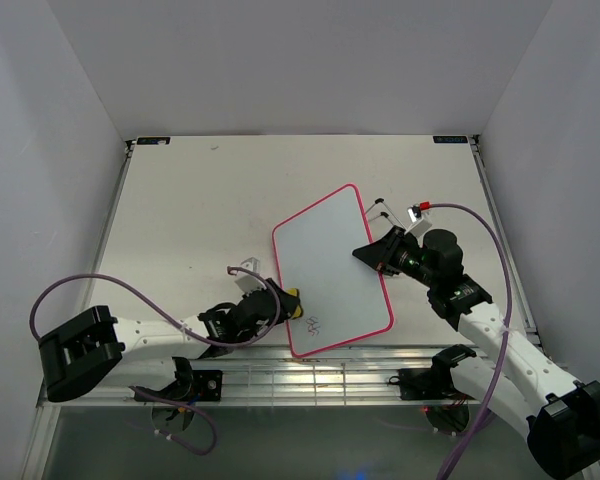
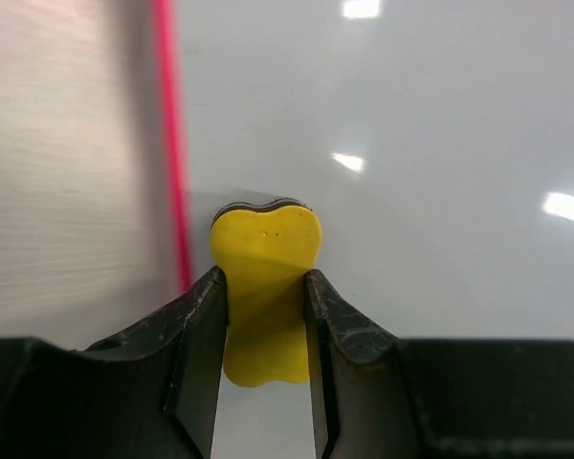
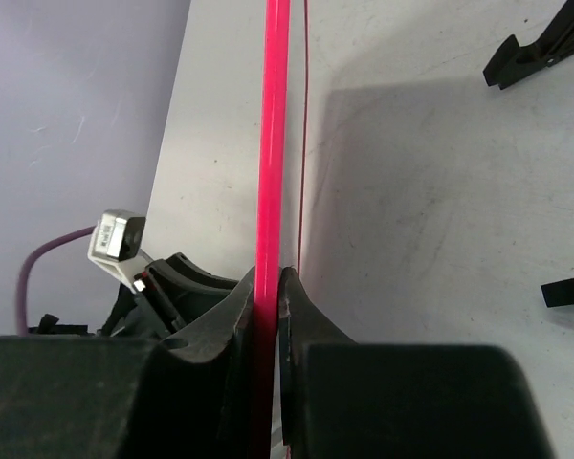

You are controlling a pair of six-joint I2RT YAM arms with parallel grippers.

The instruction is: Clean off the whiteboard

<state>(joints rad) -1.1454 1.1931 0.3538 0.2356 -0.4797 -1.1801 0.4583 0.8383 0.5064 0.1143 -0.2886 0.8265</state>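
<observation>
Flat glossy white whiteboard (image 1: 330, 270), pink-red frame: judged light, stiff, slick; grip at rim. My right claw (image 3: 266, 287) clamps it there; my left claw (image 2: 265, 296) pinches small yellow sponge (image 2: 266, 239).

This is a robotics lab test cell: a bare white worktop (image 1: 200, 200) is boxed in by plain white panels (image 1: 280, 60) rising from its left, far and right edges. Along its near edge runs an aluminium rail (image 1: 310, 380) with the left arm (image 1: 150, 335) and the right arm (image 1: 505, 345) bolted to it. Purple cables (image 1: 85, 278) loop from the arms, and small black tags (image 1: 152, 141) sit at both far corners.
</observation>
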